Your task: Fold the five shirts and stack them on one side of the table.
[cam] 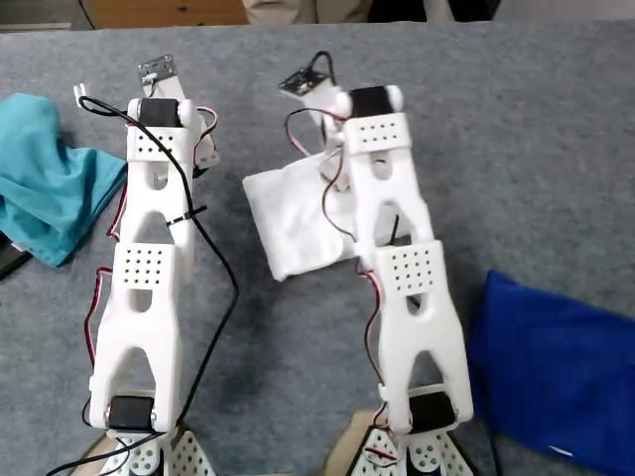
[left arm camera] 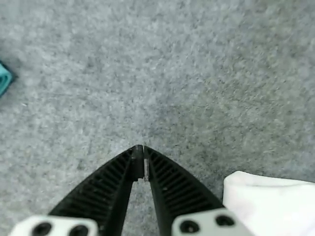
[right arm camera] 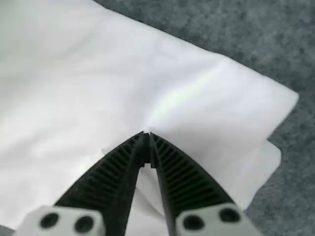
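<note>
Directly beneath right gripper lies white shirt; tips touching.

A grey felt-like table cover is looking matt and fuzzy. The folded white cloth shirt at centre is lying smooth and soft. The crumpled teal cloth shirt at left and the blue cloth shirt at lower right are looking matt. The white plastic left arm and right arm are showing a smooth, faint sheen. The left gripper and right gripper are showing ribbed, matt black plastic.

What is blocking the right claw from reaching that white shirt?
Nothing visible. The right gripper hangs directly over the white shirt, its shut tips seemingly against the cloth, with no other thing between them.
</note>
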You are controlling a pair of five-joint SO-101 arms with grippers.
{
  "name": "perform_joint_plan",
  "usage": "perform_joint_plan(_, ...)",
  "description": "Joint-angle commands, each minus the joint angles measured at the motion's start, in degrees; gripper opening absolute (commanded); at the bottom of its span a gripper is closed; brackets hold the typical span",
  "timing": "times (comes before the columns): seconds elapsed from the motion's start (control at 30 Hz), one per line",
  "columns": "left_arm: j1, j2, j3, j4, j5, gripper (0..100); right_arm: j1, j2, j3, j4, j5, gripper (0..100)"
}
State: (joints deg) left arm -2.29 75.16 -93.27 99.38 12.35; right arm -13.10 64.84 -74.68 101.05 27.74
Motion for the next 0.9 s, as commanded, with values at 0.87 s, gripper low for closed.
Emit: perform_joint_plan(0.87,-0.26,-0.84,-2.46,-1.41,0.18,2,19.56,-28.88,39.6,0.53,11.08,0.5)
